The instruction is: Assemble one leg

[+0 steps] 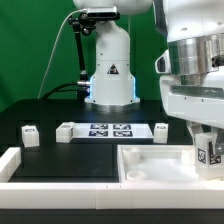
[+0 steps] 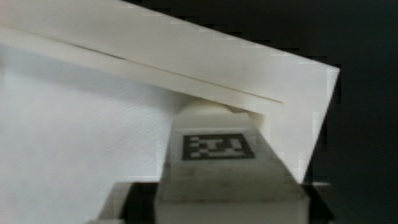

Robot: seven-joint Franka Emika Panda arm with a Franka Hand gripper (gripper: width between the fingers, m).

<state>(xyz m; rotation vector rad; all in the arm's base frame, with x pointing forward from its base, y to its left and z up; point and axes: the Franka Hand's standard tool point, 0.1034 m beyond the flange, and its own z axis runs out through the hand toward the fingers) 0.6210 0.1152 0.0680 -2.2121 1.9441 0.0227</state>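
The gripper [image 1: 207, 150] hung at the exterior view's right, above the right-hand corner of the big white tray [image 1: 150, 168], its fingers closed on the leg [image 1: 208, 152], a chunky white block showing its tag. From the wrist, the leg [image 2: 221, 150] stood between the fingers with its top end meeting the inside corner of the tray [image 2: 107, 130]. My judgement was that the step was seating the leg there; doing it well meant keeping the leg square to both rims, pressing straight along its length and turning only once it was centred, since a tilted start would likely jam. Other small white pieces [image 1: 29, 134] lay near the marker board [image 1: 108, 130] on the black table [image 1: 50, 150], well apart
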